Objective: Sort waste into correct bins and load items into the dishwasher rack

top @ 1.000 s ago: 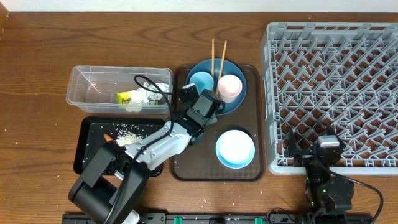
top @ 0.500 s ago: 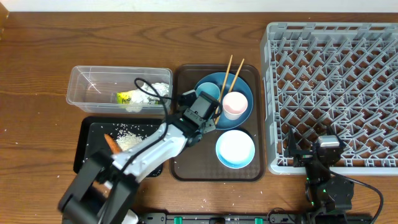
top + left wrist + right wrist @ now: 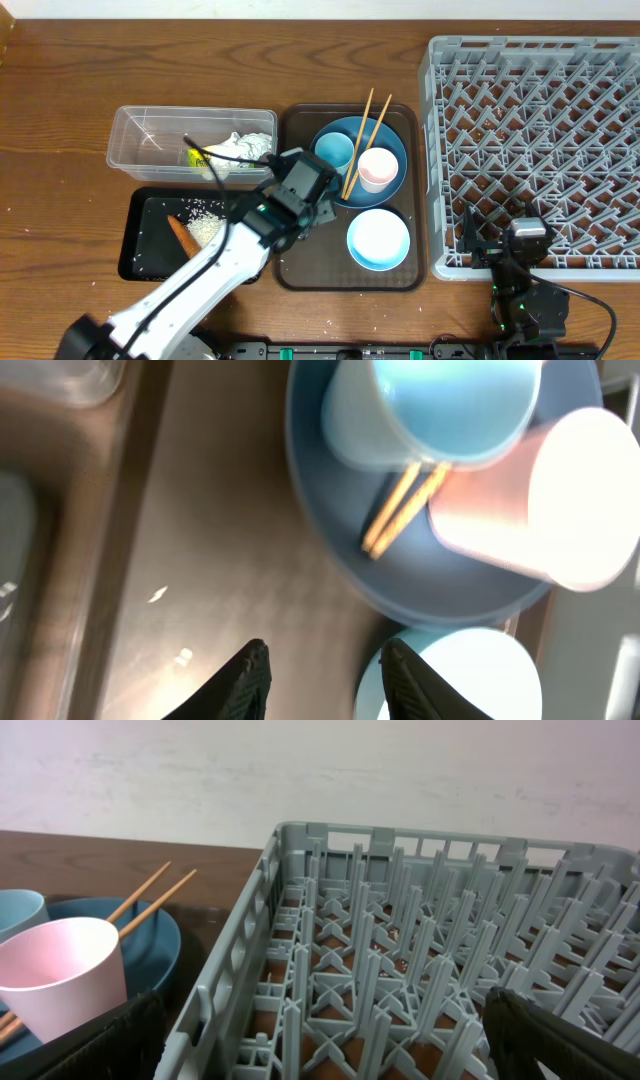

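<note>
Two cups: one light blue cup (image 3: 334, 150) and one pale pink cup (image 3: 377, 168). Two wooden chopsticks (image 3: 368, 135). One dark blue plate (image 3: 392, 138), one white bowl (image 3: 378, 239), one brown serving tray (image 3: 300, 265). One clear tub (image 3: 150, 130) and one black tray (image 3: 140, 255). One grey dishwasher rack (image 3: 540, 120) at the worktop's right edge. One crumpled tissue (image 3: 245, 147), one yellow-green snack wrapper (image 3: 198, 158), one orange bit (image 3: 182, 235), and white crumbs (image 3: 205, 212) too many to count.

The table (image 3: 60, 100) was grained wood, the chopsticks (image 3: 380, 118) pale wood. The rack (image 3: 434, 160) looked matt grey plastic; the tub (image 3: 190, 111) clear, glossy plastic.
</note>
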`<state>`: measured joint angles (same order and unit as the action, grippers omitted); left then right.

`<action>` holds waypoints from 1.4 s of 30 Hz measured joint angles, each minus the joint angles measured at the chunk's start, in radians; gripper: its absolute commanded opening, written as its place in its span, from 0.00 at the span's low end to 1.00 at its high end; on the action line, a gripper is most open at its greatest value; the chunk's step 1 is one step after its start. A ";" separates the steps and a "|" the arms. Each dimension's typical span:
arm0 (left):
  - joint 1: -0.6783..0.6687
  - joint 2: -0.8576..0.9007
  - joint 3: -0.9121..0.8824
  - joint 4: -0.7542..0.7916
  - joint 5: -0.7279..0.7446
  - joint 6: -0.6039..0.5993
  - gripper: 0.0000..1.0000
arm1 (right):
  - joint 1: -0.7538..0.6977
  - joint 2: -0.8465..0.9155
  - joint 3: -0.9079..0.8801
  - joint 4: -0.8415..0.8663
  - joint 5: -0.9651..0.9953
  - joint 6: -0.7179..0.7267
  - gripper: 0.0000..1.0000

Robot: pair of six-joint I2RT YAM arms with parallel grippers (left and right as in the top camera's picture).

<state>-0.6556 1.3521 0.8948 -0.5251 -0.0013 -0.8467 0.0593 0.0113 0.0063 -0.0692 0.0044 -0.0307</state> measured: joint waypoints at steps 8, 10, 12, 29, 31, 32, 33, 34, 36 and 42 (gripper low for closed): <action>0.000 -0.100 0.000 -0.265 0.042 0.066 0.31 | 0.000 0.000 0.000 0.000 0.000 0.000 0.99; 0.000 -0.101 0.000 -0.300 0.055 0.069 0.19 | 0.000 0.000 0.000 0.000 0.000 0.000 0.99; -0.001 -0.101 0.000 -0.317 0.073 0.071 0.07 | 0.000 0.000 0.000 0.000 0.000 0.000 0.99; -0.208 -0.101 0.000 -0.222 0.156 0.088 0.06 | 0.000 0.001 0.000 0.004 -0.084 0.271 0.99; -0.220 -0.101 0.000 -0.219 0.157 0.088 0.06 | 0.000 0.002 0.006 -0.002 -0.156 0.324 0.99; -0.224 -0.101 0.000 -0.218 0.157 0.088 0.06 | 0.000 0.002 0.016 -0.015 -0.194 0.344 0.99; -0.224 -0.101 0.000 -0.218 0.158 0.088 0.06 | 0.000 0.002 0.039 -0.058 -0.227 0.362 0.99; -0.224 -0.101 0.000 -0.219 0.157 0.088 0.06 | 0.000 0.005 0.066 -0.100 -0.253 0.373 0.99; -0.224 -0.101 0.000 -0.219 0.156 0.088 0.06 | 0.000 0.015 0.151 -0.220 -0.288 0.394 0.99; -0.224 -0.101 0.000 -0.209 0.155 0.088 0.06 | 0.000 0.143 0.508 -0.526 -0.329 0.377 0.99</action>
<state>-0.8791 1.2510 0.8944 -0.7338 0.1535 -0.7586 0.0597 0.1539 0.5140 -0.5953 -0.3248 0.3458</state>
